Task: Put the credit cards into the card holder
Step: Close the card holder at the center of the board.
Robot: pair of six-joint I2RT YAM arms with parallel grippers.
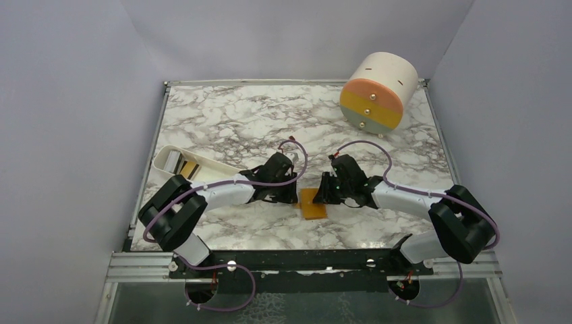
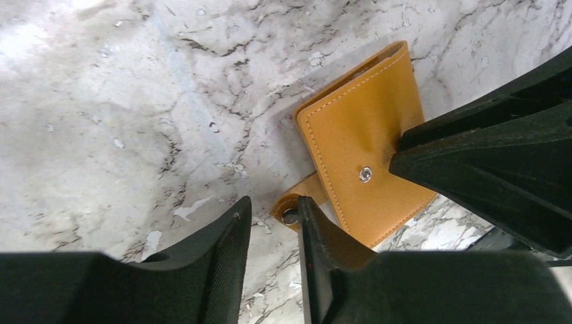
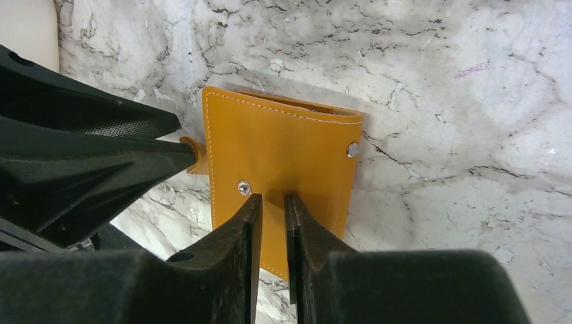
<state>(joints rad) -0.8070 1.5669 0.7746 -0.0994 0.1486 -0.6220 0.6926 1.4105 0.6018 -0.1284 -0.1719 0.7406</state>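
Card holder [image 3: 283, 155], shut, bench [image 1: 236, 115] near edge: likely opening step; right tool [image 3: 273, 199], barely parted, pins it; left tool [image 2: 273, 209], slightly spread, straddles snap tab [image 2: 291, 210]; next, pinch and lift.

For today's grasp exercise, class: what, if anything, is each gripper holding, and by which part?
Left gripper straddles the snap tab of the card holder; a firm pinch cannot be told. Right gripper only presses on its cover, seemingly holding nothing.
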